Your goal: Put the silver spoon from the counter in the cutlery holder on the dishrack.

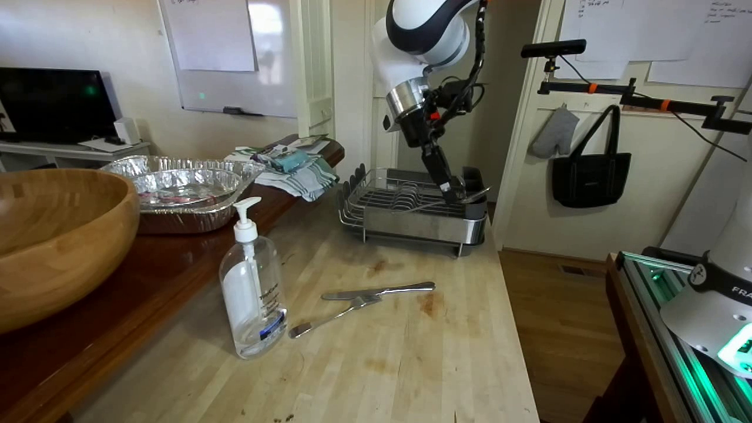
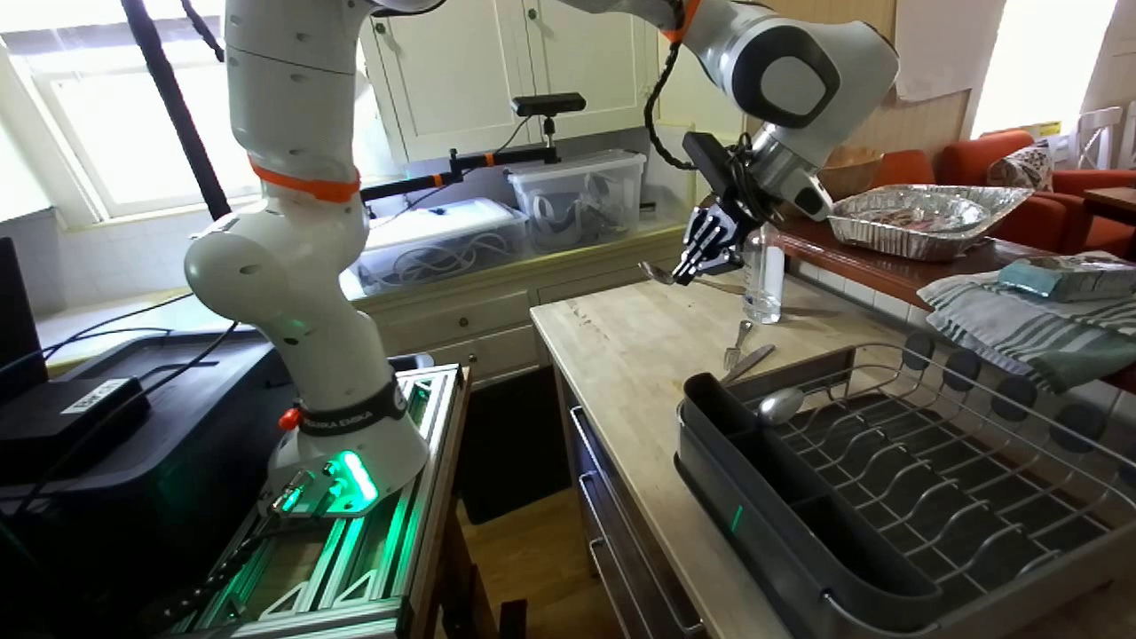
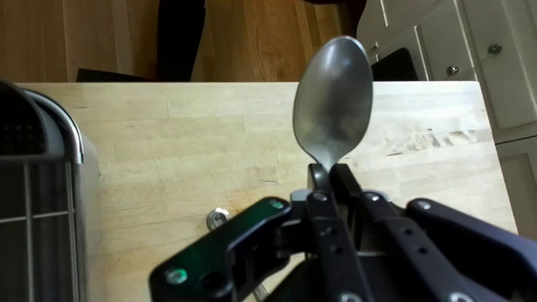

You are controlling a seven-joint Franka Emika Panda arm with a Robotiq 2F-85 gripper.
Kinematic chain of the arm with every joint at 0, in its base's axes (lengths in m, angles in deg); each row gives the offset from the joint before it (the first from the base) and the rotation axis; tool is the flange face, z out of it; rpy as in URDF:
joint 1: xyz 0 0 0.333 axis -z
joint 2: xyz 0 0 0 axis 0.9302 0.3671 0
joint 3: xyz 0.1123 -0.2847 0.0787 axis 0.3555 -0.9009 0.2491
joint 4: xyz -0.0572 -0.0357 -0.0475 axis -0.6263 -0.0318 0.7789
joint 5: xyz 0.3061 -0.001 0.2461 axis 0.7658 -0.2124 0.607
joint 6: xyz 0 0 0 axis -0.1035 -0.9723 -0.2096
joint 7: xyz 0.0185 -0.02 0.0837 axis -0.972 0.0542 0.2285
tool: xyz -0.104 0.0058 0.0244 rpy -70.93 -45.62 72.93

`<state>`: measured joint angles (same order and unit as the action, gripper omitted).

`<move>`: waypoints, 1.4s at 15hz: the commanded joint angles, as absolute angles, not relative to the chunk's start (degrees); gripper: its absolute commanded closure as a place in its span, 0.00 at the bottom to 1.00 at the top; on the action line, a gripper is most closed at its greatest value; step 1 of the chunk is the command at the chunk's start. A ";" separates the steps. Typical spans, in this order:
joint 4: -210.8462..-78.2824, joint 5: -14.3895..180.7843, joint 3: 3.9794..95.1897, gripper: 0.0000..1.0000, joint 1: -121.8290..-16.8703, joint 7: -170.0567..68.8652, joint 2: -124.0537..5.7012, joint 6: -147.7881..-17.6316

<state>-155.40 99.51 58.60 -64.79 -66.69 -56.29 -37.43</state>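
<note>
Silver metal fills the upper middle of the wrist view: the spoon [image 3: 333, 96], raised off the counter [image 3: 176, 167], its bowl pointing up the frame. The gripper [image 3: 330, 170] is closed on its neck, one finger to each side; a pinch so near the bowl probably leaves the handle [image 2: 721, 286] free to enter a slot first. From the fingers, in an exterior view, that handle slants slightly down to the right while the bowl sits higher at left. The spoon therefore lies nearer level than upright, and some turning is likely needed before release. The cutlery holder [image 2: 754, 510], lower right of centre in an exterior view, runs along the end of the dishrack [image 1: 405, 223]; its deep, narrow slots presumably serve to stand utensils on end. A second spoon [image 2: 781, 406] shows its bowl at the holder's upper end, its handle hidden. In the wrist view the rack occupies the left edge and the counter lies below the gripper, so carrying sideways appears to be the step in hand. Knife [image 1: 379, 291] and fork [image 1: 336, 315], close together at lower centre in an exterior view, are apparently no part of this errand.
</note>
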 commanded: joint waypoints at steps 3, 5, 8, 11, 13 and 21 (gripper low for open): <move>-154.93 100.17 55.74 0.98 -64.48 -66.19 -57.72 -29.25; -154.88 100.12 54.81 0.98 -64.04 -66.37 -58.03 -26.92; -154.80 100.43 53.41 0.98 -63.07 -67.24 -58.67 -24.14; -154.41 100.52 52.10 0.98 -62.05 -67.40 -59.22 -21.32; -153.94 100.94 51.33 0.98 -61.23 -67.54 -59.03 -19.37; -153.91 102.33 48.74 0.98 -58.31 -68.57 -58.33 -12.62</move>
<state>-154.06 100.62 49.66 -59.36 -68.02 -58.62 -15.67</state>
